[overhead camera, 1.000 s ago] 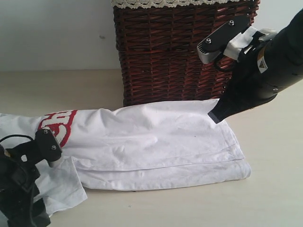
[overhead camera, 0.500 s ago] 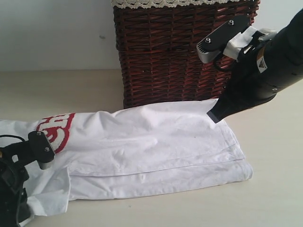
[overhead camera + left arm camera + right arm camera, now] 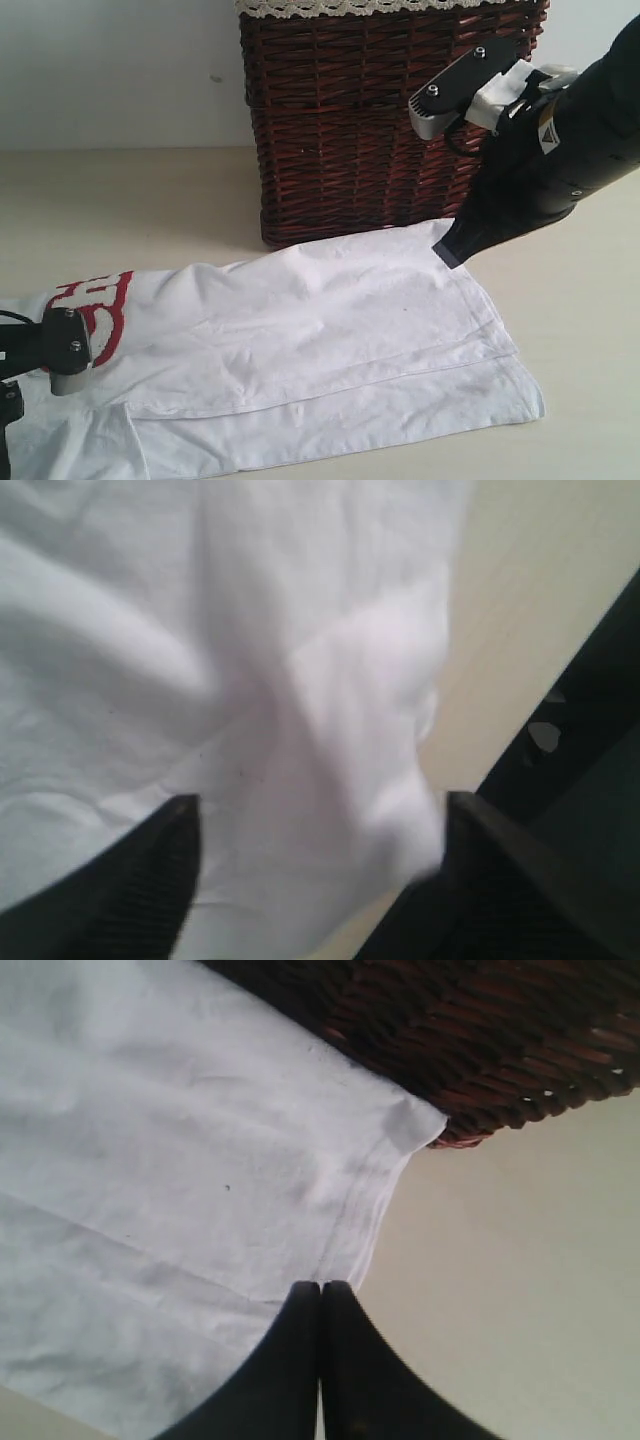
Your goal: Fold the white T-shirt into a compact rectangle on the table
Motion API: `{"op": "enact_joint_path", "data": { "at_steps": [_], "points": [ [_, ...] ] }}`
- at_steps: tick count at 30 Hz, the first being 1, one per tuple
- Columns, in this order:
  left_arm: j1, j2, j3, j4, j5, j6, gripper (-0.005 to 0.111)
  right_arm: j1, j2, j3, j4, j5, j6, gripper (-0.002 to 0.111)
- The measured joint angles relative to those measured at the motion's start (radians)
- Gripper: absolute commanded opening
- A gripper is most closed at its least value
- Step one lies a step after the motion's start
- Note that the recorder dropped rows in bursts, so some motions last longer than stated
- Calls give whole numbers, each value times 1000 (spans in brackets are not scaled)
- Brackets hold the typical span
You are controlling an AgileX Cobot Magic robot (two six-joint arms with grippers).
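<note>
Left gripper (image 3: 320, 805): black ribbed fingers wide apart, soft creased cloth of white T-shirt (image 3: 330, 330) bunched between them. Right gripper (image 3: 320, 1295): smooth tips pressed together, gripping nothing, over stitched hem corner. Shirt spread on smooth beige table (image 3: 590, 330). Beyond right gripper, dark woven wicker basket (image 3: 350, 130).

T-shirt (image 3: 330, 330) is matt cloth, basket (image 3: 350, 120) rough wicker, table (image 3: 130, 200) smooth

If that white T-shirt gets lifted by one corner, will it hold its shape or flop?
Probably flops: the white T-shirt lies creased and layered flat on the table. Likely light; a push would probably bunch it, given its soft folds.
</note>
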Motion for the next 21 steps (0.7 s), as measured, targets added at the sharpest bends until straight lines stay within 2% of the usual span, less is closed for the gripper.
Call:
{"op": "enact_joint_path", "data": {
  "at_steps": [3, 5, 8, 10, 12, 14, 16, 21],
  "points": [
    [0, 0, 6, 0, -9, 0, 92, 0, 12, 0, 77, 8, -99, 8],
    [0, 0, -5, 0, -56, -20, 92, 0, 54, 0, 97, 11, -116, 8],
    [0, 0, -38, 0, -215, -197, 92, 0, 138, 0, 101, 25, -111, 8],
    [0, 2, -28, 0, -240, -192, 92, 0, 184, 0, 101, 30, -169, 16],
    [0, 5, -5, -7, -261, -172, 92, 0, 224, 0, 130, 30, -294, 32],
    [0, 5, -1, -29, -305, -165, 92, 0, 257, 0, 176, 28, -387, 44],
    [0, 5, -1, -63, -355, -158, 92, 0, 285, 0, 213, 18, -473, 50],
    [0, 5, -1, -162, -424, -94, 92, 0, 361, 0, 233, 1, -639, 51]
  ]
}}
